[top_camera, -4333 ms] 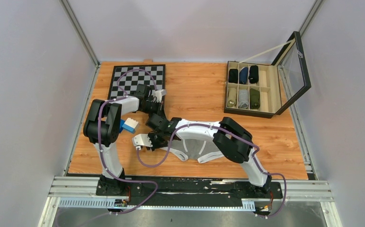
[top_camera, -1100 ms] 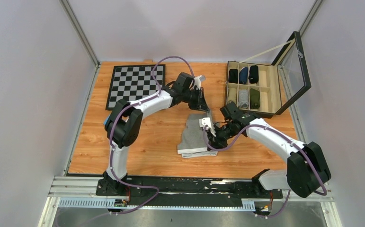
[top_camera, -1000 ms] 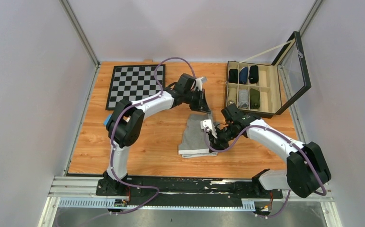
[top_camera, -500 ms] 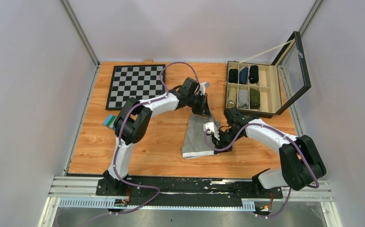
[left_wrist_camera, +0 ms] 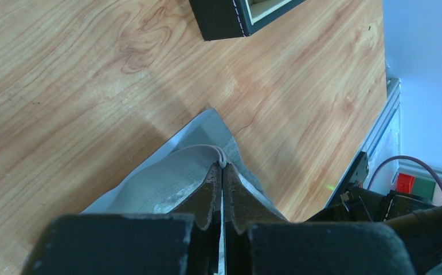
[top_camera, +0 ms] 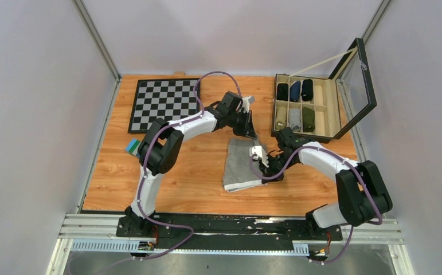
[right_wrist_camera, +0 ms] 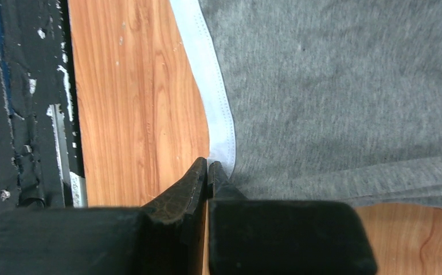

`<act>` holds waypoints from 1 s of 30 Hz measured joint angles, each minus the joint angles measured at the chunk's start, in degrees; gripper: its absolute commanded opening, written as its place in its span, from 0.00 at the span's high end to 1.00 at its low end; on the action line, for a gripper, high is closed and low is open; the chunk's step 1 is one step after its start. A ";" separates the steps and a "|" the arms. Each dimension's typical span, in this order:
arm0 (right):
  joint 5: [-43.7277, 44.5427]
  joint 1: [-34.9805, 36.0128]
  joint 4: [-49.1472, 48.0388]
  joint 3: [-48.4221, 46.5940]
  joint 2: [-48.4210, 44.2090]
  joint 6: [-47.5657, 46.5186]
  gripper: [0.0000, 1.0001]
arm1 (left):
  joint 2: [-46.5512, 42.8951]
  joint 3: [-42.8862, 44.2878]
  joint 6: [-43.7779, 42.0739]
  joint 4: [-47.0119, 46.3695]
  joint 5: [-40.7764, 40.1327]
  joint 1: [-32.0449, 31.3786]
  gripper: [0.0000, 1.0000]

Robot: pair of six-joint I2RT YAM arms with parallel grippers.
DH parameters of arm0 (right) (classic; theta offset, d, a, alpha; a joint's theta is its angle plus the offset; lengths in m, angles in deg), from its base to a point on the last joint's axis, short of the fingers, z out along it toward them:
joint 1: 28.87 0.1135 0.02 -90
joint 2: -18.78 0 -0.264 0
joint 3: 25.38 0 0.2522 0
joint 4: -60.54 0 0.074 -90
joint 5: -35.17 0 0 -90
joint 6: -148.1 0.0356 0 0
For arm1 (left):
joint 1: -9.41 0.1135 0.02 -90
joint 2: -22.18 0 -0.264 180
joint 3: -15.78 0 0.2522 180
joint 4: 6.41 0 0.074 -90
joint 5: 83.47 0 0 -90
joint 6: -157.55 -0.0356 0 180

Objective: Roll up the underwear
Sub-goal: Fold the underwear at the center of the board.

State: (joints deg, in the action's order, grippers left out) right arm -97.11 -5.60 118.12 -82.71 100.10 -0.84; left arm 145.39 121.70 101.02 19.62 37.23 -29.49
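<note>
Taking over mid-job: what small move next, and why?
Probably open both grippers and lift clear: the left gripper and right gripper each pinch a corner of the underwear, which lies folded in half.

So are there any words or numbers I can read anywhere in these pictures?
None: no word, number or sign can be read in any view.
The chessboard shows only plain squares, with no letters or numbers along its edge.
The grey underwear and its white waistband show no print.
The organizer box shows no label.
</note>
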 measured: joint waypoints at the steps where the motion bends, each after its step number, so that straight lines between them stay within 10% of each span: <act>1: 0.11 -0.48 0.00 0.00 0.61 -0.46 0.99 | 0.07 0.04 -0.17 0.00 -0.02 0.00 1.00; 18: -1.62 -9.99 4.70 -5.40 1.29 -0.61 0.60 | 5.25 3.28 -0.92 -1.90 -1.25 0.02 0.89; 30: -2.91 -19.78 -8.13 -4.46 -6.36 19.82 0.59 | 6.60 4.31 1.77 -5.40 -0.52 -0.48 0.76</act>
State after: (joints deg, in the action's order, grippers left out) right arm -100.02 -25.38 109.99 -87.17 93.73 18.99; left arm 151.99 126.01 102.79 14.22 36.71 -29.97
